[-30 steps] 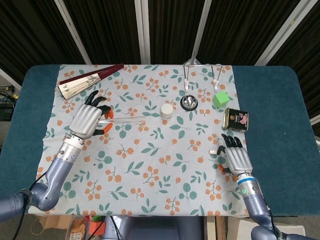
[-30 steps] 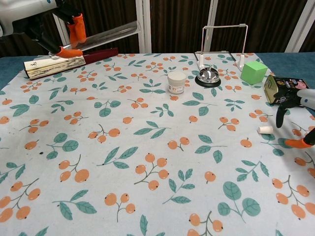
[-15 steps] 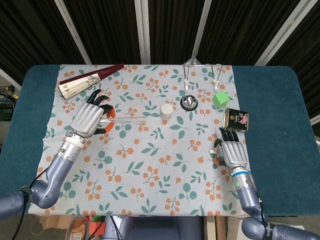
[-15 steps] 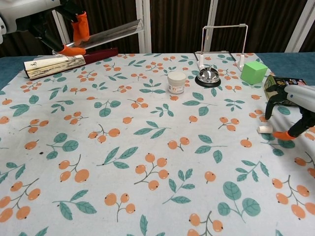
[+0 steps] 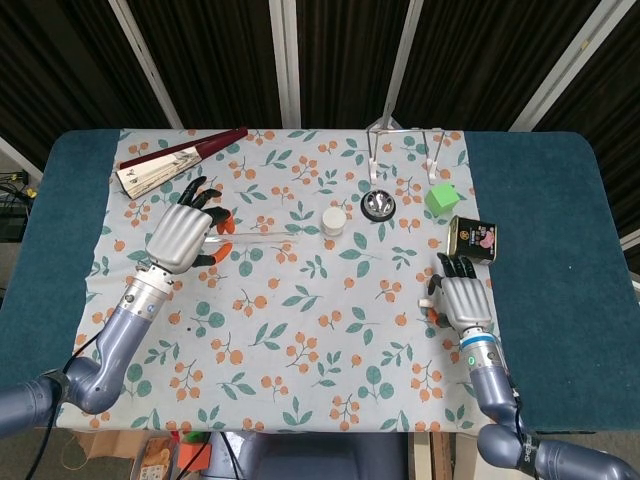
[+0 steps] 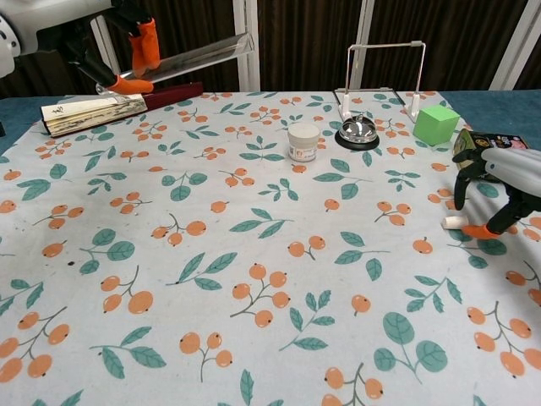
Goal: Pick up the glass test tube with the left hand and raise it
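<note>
The glass test tube [image 5: 258, 232] [image 6: 199, 57] is a long clear tube held well above the cloth, near level, its free end pointing right. My left hand [image 5: 184, 236] [image 6: 110, 41] pinches its left end between orange-tipped fingers. My right hand [image 5: 460, 298] [image 6: 500, 188] hovers low over the cloth at the right side, fingers curled down around a small white stopper [image 5: 424, 301] [image 6: 454, 222]; whether it touches the stopper I cannot tell.
A folded fan [image 5: 170, 160] [image 6: 106, 108] lies at the back left. A white jar [image 5: 334, 221] [image 6: 303, 141], a call bell [image 5: 378, 205] [image 6: 357, 130], a wire rack [image 5: 405, 142] [image 6: 381, 74], a green cube [image 5: 441, 197] [image 6: 435, 124] and a dark tin [image 5: 472, 239] [image 6: 478, 146] stand at the back right.
My left hand has kept the test tube at the same height. My right hand has moved left toward the white stopper and curled its fingers over it.
</note>
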`<action>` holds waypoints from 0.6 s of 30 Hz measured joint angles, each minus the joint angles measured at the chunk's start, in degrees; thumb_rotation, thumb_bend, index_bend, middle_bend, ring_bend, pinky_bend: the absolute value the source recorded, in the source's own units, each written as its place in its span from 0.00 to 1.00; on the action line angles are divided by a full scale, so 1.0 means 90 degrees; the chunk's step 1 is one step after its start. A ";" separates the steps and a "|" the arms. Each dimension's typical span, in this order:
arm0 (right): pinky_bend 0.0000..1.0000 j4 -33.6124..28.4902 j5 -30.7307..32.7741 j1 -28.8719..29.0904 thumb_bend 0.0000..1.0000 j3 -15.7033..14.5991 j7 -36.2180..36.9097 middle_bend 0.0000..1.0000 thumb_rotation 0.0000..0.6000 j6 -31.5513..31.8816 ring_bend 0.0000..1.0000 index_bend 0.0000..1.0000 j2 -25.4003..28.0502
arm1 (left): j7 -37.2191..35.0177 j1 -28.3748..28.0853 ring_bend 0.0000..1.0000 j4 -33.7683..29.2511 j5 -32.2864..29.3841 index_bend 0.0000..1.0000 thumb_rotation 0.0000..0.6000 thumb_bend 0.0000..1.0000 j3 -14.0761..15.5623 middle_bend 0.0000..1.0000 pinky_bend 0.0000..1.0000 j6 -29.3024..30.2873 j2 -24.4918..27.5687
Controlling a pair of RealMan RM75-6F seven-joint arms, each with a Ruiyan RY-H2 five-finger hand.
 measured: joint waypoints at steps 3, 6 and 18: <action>0.00 0.0025 0.0033 0.0011 0.31 -0.0009 -0.0001 0.10 1.00 0.0007 0.00 0.51 -0.0041 | 0.0002 -0.0005 0.19 0.0004 -0.0011 0.65 1.00 0.68 -0.0002 0.68 0.02 -0.0002 -0.0007; 0.00 0.0067 0.0055 0.0029 0.31 -0.0025 -0.0022 0.10 1.00 0.0010 0.00 0.51 -0.0069 | 0.0005 0.0000 0.19 0.0003 0.0006 0.65 1.00 0.68 0.0014 0.68 0.02 0.0004 -0.0002; 0.00 0.0230 0.0121 0.0065 0.31 -0.0088 -0.0035 0.11 1.00 -0.0014 0.00 0.52 -0.0136 | -0.0044 -0.0008 0.19 0.0058 0.0015 0.65 1.00 0.68 0.0020 0.68 0.02 -0.0017 0.0014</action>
